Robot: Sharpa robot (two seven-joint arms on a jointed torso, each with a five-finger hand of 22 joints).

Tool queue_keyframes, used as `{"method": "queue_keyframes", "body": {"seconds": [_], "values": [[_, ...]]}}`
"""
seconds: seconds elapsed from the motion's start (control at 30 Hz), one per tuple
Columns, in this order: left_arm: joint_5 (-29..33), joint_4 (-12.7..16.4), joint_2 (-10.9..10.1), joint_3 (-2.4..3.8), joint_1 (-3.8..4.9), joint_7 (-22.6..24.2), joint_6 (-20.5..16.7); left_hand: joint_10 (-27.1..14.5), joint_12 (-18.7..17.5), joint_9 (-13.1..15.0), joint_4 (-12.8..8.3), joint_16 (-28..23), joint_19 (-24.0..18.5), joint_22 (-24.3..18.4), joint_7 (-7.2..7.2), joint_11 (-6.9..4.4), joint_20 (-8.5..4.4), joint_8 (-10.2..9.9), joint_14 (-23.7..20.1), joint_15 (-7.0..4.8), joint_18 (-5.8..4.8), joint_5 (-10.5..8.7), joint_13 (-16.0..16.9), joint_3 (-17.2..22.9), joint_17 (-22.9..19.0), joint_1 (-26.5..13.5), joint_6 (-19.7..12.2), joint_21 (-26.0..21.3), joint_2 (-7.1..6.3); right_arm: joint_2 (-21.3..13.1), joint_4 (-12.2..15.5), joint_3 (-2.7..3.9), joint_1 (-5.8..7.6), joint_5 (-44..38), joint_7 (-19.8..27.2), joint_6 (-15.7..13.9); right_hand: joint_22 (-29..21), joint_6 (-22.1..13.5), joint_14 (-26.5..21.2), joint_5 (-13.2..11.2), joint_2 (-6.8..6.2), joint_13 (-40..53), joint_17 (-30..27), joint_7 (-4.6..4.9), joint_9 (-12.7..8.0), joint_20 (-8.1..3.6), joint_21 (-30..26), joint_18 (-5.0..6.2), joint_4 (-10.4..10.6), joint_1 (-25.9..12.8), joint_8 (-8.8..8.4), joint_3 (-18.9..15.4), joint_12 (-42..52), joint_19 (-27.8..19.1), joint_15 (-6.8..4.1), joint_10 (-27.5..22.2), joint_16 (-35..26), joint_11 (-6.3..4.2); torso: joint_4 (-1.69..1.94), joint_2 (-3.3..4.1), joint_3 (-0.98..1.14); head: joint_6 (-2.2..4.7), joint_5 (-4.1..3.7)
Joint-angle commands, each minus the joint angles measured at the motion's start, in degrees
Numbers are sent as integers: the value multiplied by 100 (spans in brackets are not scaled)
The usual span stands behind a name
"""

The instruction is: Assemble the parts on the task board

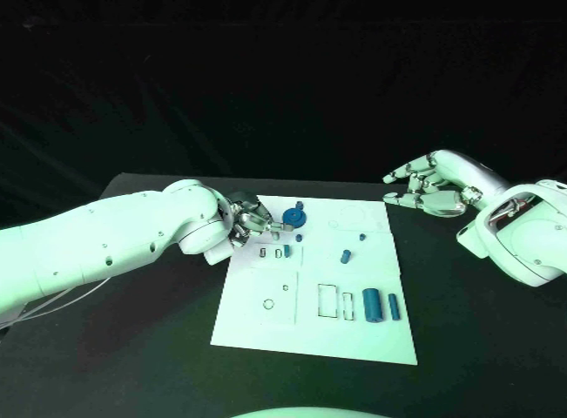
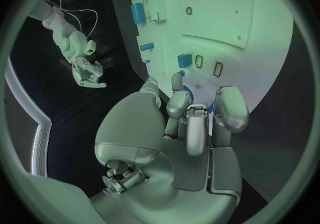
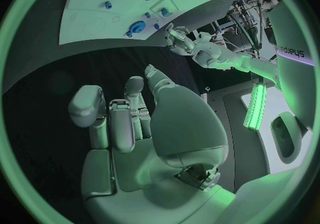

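The white task board point(image 1: 319, 324) lies in the middle of the black table. A blue round part point(image 1: 293, 213) sits near the board's far left corner. My left hand point(image 1: 251, 223) hovers right beside it with its fingers curled toward it. In the left wrist view a blue rim point(image 2: 211, 108) shows just behind the fingertips point(image 2: 177, 103); I cannot tell whether they grip it. Small blue parts point(image 1: 346, 256) lie mid-board, and two long blue parts point(image 1: 382, 306) lie near the right edge. My right hand point(image 1: 424, 188) hangs off the board's far right corner, fingers apart, holding nothing.
The board has several empty cut-outs, among them a rectangle point(image 1: 326, 300) and a small round hole point(image 1: 268, 304). Bare black table point(image 1: 484, 348) surrounds the board. From the right wrist view the round part point(image 3: 137, 26) and the left hand point(image 3: 181, 40) appear across the board.
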Motion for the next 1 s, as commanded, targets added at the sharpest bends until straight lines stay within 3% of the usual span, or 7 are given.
{"method": "queue_keyframes", "body": {"seconds": [0.03,0.17,0.47,1.0], "values": [[-663,-82,97,2,9,-464,188,186,258,176,0,13,79,154,-55,-38,-20,170,602,-65,-128,-10,352,-104,1506,18,-27,96,93,9,-23,-1,4,-21,-218,121,-5,-30,294,-26,-12,-15,20,27,-10,-8,-33,18,62,18,23,-11,-26,-37,3,-14,-45,2,-17,-3,5,-5,30],[-830,-131,201,1,9,-564,312,303,422,375,1,13,156,329,-98,-72,-49,339,602,-96,-160,-8,586,-208,1506,34,-61,200,178,24,-44,-5,4,-19,-253,133,-5,-31,294,-26,-15,-13,19,27,-11,-7,-34,18,71,14,24,-16,-22,-36,4,-10,-46,2,-15,6,-1,-4,19],[-1035,-280,460,-22,7,-792,531,515,665,607,4,13,416,864,-147,-117,-91,482,602,-137,-265,-19,954,-381,1506,-11,-84,510,297,70,-66,-12,4,-18,-299,176,-32,-42,295,-22,-20,-72,19,27,-14,-7,-50,23,81,17,20,-21,-82,-46,4,-43,-49,1,-3,15,-20,-13,22],[-1078,-407,660,-34,6,-874,958,543,696,696,3,13,459,955,-166,-134,-105,512,602,-151,-282,-20,1004,-468,1506,-48,-70,565,337,134,-60,-13,4,-18,-270,200,-36,-51,294,-19,-21,-77,14,28,-16,-7,-54,23,88,21,17,-22,-86,-46,3,-44,-53,2,-1,30,-23,-69,-22]]}}
